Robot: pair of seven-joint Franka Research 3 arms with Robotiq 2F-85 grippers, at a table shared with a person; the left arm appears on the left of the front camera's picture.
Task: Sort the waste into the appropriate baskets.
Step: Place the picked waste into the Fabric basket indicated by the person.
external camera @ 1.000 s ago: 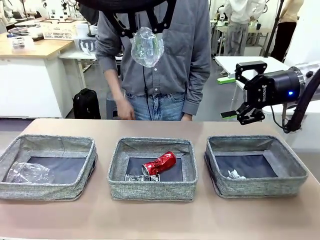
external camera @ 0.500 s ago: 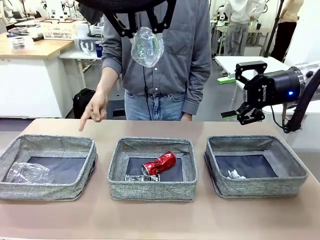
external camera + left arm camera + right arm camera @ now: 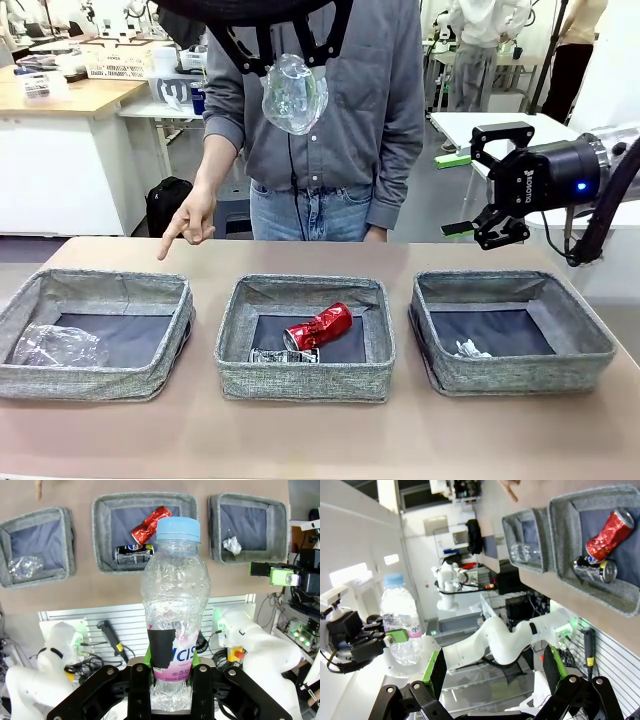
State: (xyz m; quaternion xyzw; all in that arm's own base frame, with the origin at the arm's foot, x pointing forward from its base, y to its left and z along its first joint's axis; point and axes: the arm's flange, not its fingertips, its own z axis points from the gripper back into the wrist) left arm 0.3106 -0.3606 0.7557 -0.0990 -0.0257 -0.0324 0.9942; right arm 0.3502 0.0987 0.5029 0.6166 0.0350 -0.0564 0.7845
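Observation:
My left gripper (image 3: 289, 58) hangs high in front of the middle basket (image 3: 305, 290), shut on a clear blue-capped plastic bottle (image 3: 294, 93). In the left wrist view the bottle (image 3: 174, 595) stands between the fingers (image 3: 139, 685), cap toward the baskets below. The middle basket holds a crushed red can (image 3: 318, 326) and a flattened dark can (image 3: 283, 355). A clear plastic bottle (image 3: 55, 345) lies in the left basket (image 3: 95, 290). A white paper wad (image 3: 470, 349) lies in the right basket (image 3: 510, 285). My right gripper (image 3: 478, 192) hovers open above the right basket's near edge. It sees the bottle (image 3: 400, 622) across from it.
A person stands at the far side, one hand (image 3: 186, 224) pointing a finger down toward the left basket. A white table (image 3: 480, 125) sits behind my right arm. Bare tabletop (image 3: 320, 440) runs in front of the baskets.
The person's hand came up from beside the hip and now points toward the left basket. Neither arm has moved and the bottle stays held.

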